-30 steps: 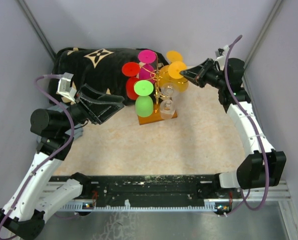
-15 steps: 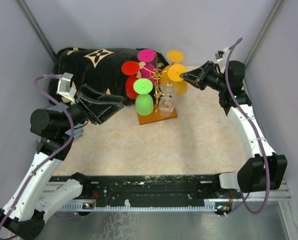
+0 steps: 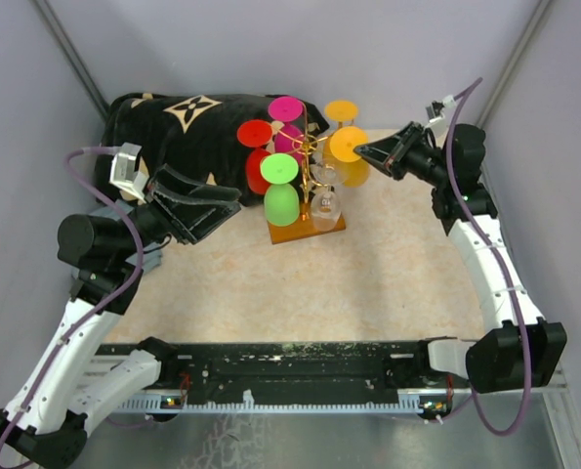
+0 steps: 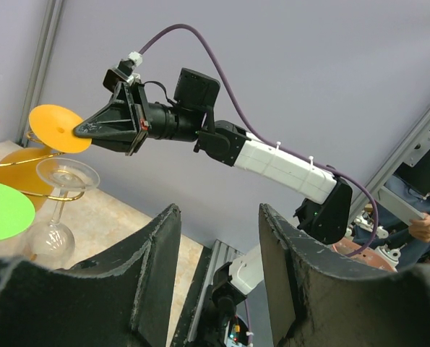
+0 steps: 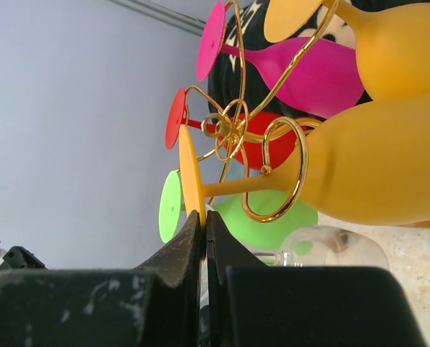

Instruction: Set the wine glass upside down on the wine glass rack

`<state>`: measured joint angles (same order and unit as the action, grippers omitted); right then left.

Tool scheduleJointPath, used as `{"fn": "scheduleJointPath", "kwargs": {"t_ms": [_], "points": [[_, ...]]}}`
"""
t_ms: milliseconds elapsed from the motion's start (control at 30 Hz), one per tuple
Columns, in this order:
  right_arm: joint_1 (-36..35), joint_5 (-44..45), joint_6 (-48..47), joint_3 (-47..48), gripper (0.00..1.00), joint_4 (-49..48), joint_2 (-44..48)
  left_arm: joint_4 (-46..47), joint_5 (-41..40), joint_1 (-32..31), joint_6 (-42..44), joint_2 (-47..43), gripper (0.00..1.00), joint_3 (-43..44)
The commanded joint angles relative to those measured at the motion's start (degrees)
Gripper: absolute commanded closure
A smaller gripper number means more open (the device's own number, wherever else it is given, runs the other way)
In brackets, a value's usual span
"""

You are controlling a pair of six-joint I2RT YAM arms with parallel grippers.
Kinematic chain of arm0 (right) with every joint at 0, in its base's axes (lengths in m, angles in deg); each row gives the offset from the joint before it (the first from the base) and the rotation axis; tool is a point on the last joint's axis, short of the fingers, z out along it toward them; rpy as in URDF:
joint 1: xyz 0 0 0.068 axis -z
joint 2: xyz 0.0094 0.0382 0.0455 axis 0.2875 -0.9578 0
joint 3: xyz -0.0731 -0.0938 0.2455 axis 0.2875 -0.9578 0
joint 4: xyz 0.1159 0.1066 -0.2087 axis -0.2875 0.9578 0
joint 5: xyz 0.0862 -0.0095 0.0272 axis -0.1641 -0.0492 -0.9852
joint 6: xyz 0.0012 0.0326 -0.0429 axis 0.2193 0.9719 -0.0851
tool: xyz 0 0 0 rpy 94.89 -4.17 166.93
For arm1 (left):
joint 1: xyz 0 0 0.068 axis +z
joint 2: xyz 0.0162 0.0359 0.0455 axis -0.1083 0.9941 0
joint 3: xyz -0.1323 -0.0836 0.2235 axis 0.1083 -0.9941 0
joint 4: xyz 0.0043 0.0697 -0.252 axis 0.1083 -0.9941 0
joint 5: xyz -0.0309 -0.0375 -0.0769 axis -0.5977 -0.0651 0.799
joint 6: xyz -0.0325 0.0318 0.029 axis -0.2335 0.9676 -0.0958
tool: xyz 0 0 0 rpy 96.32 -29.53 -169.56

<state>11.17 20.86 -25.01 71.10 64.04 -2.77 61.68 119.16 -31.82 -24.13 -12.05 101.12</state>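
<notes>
orange wine glass (image 3: 348,144) in right claw (image 3: 359,149)

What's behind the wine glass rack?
A black patterned fabric bundle lies behind the wine glass rack. Hanging glasses cover its right end. The right gripper pinches the orange wine glass by its foot.

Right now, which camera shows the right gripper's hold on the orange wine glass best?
Right wrist: the right gripper pinches the foot rim of the orange wine glass, stem inside a rack loop. Top external and left wrist show its foot at the gripper tip from afar.
</notes>
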Motion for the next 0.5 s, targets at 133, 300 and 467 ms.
{"fn": "scheduleJointPath", "kwargs": {"t_ms": [133, 300, 467], "points": [[1.13, 3.18, -2.38, 0.48, 1.0, -1.14, 3.29, 1.13, -0.45, 0.18, -0.13, -0.81, 0.47, -0.42], [1.53, 5.49, -3.88, 0.17, 1.0, -0.21, 4.14, 1.13, -0.45, 0.2, -0.18, -0.81, 0.46, -0.67], [1.7, 6.71, -3.88, -0.67, 1.0, -1.94, 3.43, 1.13, -0.45, 0.18, -0.17, -0.86, 0.46, -0.73]]}}
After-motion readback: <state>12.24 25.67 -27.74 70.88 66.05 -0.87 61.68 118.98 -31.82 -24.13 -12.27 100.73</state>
